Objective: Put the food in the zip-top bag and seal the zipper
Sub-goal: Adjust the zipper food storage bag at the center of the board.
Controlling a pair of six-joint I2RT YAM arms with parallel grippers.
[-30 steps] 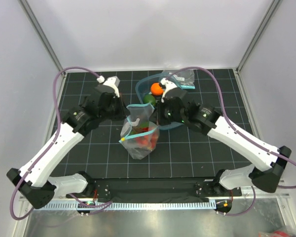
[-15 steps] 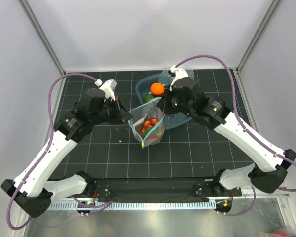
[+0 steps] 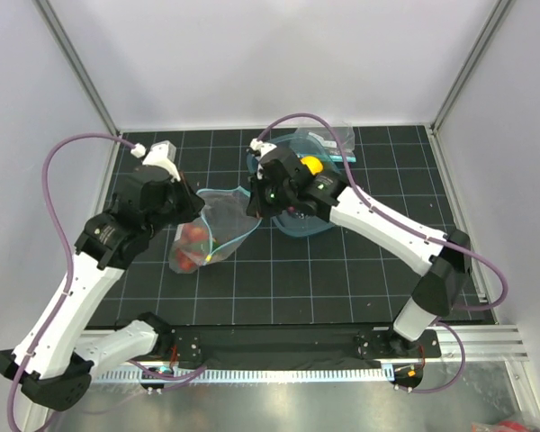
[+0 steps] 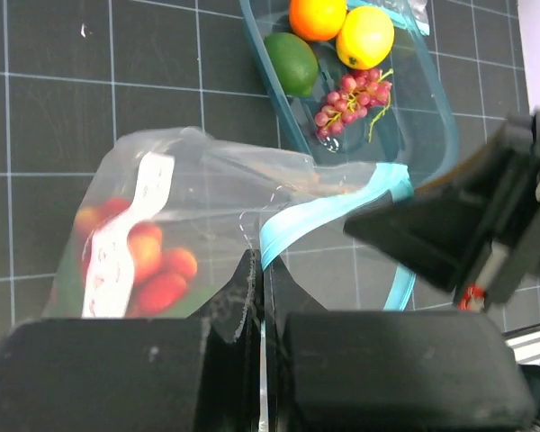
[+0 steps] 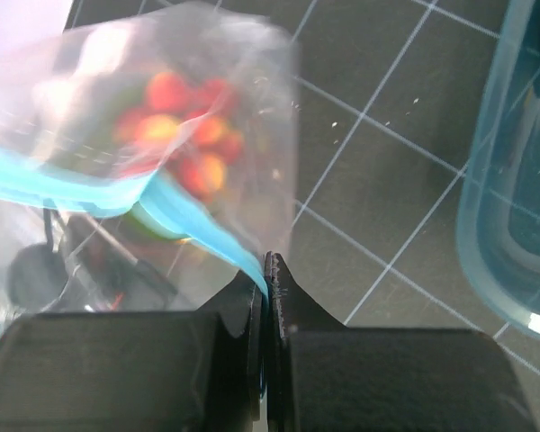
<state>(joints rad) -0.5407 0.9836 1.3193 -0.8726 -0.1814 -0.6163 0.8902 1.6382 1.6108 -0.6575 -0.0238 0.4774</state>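
Zip-top bag: large, clear thin plastic (image 3: 202, 236), stretched out left of the teal translucent plastic tub (image 4: 432, 99), mouth unsealed.
Loaded: red toy strawberries (image 4: 153, 270).
Outstanding: orange toy fruit (image 4: 317, 16), yellow lemon (image 4: 364, 36), green lime (image 4: 291, 63), purple grape bunch (image 4: 351, 97) (all in the tub), then sealing.
Tools: left gripper (image 4: 256, 270) and right gripper (image 5: 268, 270) each clamped on the teal-blue zipper strip (image 4: 328, 205).
Change: bag hauled leftward, away from the tub.

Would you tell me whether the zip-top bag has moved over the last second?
Yes: the zip-top bag has shifted left, away from the teal tub.
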